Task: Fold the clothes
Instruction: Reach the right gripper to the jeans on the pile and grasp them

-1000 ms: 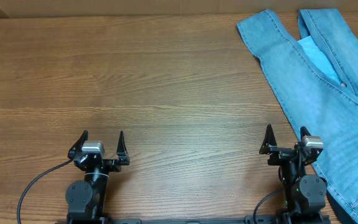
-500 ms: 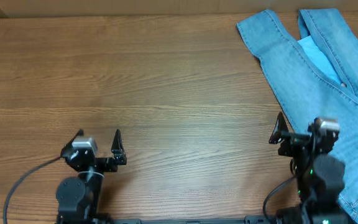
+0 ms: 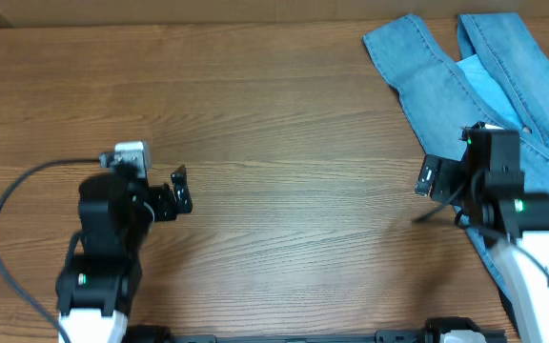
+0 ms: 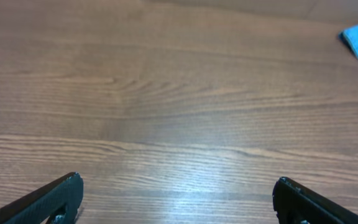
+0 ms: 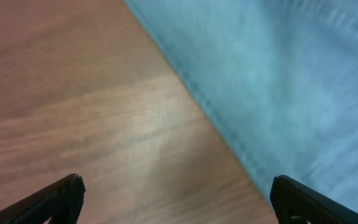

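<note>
Both arms have come up off their rest and pushed forward. The right hand (image 5: 178, 186), fingers spread wide, now hangs over the near edge of the jeans (image 3: 503, 124), which lie sprawled in the upper right of the overhead frame and run off its right side. The left hand (image 4: 178, 190), just as spread, looks down on bare worktop (image 3: 284, 114) left of centre, with only a blue corner at the upper right of its view. Nothing is gripped yet. It looks like the approach to a first grasp, right side leading.
</note>
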